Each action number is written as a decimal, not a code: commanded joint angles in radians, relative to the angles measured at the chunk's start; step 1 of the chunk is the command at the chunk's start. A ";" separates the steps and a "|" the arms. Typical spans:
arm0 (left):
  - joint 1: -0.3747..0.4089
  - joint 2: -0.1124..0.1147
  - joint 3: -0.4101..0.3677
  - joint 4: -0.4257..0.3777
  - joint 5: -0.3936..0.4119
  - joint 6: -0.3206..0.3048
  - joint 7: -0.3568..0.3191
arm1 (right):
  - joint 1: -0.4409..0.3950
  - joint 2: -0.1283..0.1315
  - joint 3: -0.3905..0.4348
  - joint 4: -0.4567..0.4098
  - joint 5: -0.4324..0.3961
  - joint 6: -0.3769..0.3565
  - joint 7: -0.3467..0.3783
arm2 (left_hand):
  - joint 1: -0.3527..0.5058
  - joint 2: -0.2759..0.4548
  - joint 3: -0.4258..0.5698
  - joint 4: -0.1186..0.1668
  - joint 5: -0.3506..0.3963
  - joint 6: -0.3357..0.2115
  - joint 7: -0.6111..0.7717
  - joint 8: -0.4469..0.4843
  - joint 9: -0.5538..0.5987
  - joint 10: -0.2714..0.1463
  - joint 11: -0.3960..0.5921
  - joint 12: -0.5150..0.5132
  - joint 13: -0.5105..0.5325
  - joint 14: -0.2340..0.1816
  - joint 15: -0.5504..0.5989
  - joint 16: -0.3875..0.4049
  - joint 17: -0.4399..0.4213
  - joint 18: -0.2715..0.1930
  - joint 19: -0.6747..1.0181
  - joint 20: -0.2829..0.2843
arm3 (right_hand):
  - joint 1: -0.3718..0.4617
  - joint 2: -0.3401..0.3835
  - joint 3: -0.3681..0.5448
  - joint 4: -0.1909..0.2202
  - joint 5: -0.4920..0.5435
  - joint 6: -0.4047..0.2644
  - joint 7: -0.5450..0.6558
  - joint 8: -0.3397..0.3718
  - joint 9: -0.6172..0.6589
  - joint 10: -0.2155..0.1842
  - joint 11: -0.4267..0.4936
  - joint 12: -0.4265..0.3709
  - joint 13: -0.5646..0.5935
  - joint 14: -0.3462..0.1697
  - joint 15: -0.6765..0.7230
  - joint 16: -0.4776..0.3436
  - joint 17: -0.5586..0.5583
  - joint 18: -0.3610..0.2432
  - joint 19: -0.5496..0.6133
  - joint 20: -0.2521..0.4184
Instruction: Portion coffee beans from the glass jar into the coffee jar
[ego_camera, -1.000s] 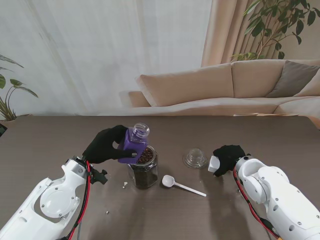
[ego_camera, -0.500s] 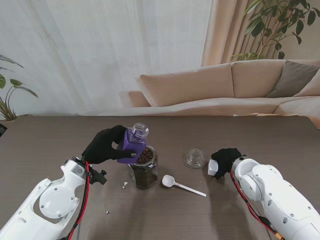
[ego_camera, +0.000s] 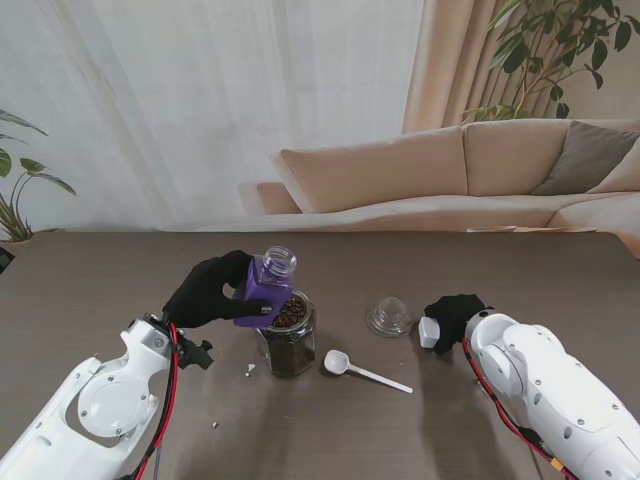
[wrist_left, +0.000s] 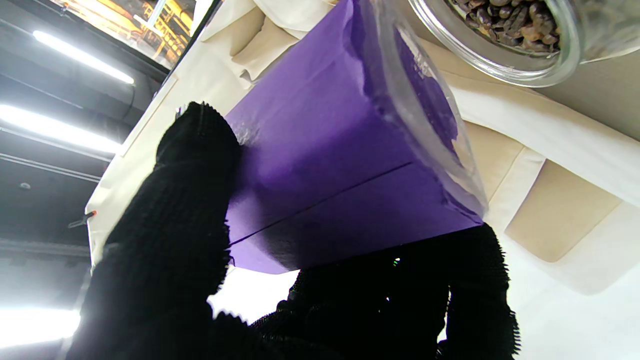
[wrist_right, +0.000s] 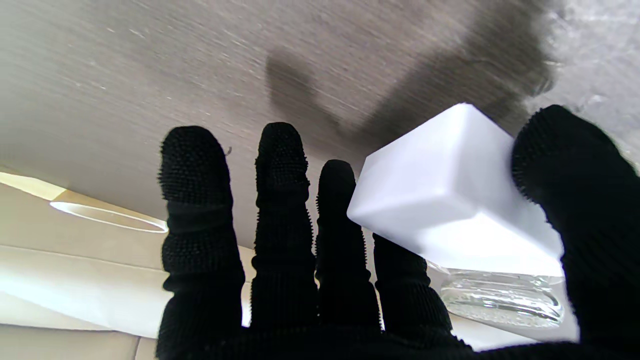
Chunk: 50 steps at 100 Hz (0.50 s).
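**A:** The left hand (ego_camera: 208, 290) is gripping the purple-wrapped coffee jar (ego_camera: 266, 283), fingers (wrist_left: 190, 200) wrapping its side, and it is holding the jar tilted, mouth pointing up toward one o'clock, right over the glass jar (ego_camera: 288, 338).

**B:** And that glass jar is sitting upright on the table (ego_camera: 520, 270), lid off, brown coffee beans (ego_camera: 291, 312) showing at the rim. The left wrist camera is catching the same beans (wrist_left: 505, 22) just past the purple jar's (wrist_left: 325, 165) edge.

**A:** Whether the two jars are touching, nobody can tell from here.

**B:** Over at three o'clock of the glass jar, the glass lid (ego_camera: 390, 316) is lying on the table, and the white spoon (ego_camera: 363, 370) is resting at about four o'clock, bowl toward the jar.

**A:** The right hand (ego_camera: 455, 315) is pinching a white cap (ego_camera: 429, 331) between thumb and index finger, the other fingers (wrist_right: 280, 200) stretching out straight. It is hanging just right of the glass lid.

**B:** The right wrist view is showing that cap (wrist_right: 450, 195) clear of the tabletop, with the lid (wrist_right: 500, 300) close beyond it.
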 joint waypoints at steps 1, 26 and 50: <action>0.002 -0.003 -0.003 -0.005 0.001 -0.002 -0.016 | -0.015 0.005 0.007 -0.012 -0.014 0.002 0.032 | 0.203 0.149 0.300 0.072 0.059 -0.049 0.424 0.074 0.071 -0.100 0.076 0.026 0.035 0.025 0.012 0.015 -0.008 -0.065 0.061 0.029 | 0.028 0.113 0.138 0.090 0.059 -0.154 0.026 0.034 -0.020 -0.001 0.024 0.002 -0.007 0.015 0.021 -0.002 -0.376 -0.012 0.007 -0.018; 0.002 -0.003 -0.003 -0.003 -0.002 -0.002 -0.016 | -0.025 0.009 0.036 -0.005 -0.028 -0.005 0.038 | 0.203 0.149 0.299 0.073 0.058 -0.049 0.423 0.073 0.071 -0.100 0.076 0.026 0.033 0.027 0.011 0.015 -0.008 -0.065 0.061 0.029 | 0.031 0.109 0.139 0.090 0.075 -0.161 0.045 0.060 -0.009 -0.007 0.028 0.000 0.000 0.008 0.034 -0.005 -0.372 -0.015 0.010 -0.017; -0.004 -0.002 0.000 0.004 -0.003 -0.005 -0.021 | -0.033 0.012 0.064 0.007 -0.044 -0.007 0.035 | 0.203 0.149 0.300 0.073 0.059 -0.049 0.423 0.073 0.072 -0.100 0.076 0.025 0.035 0.027 0.011 0.016 -0.008 -0.065 0.061 0.029 | 0.030 0.112 0.138 0.090 0.074 -0.159 0.040 0.068 -0.013 -0.006 0.028 -0.001 0.000 0.007 0.035 -0.008 -0.373 -0.017 0.010 -0.017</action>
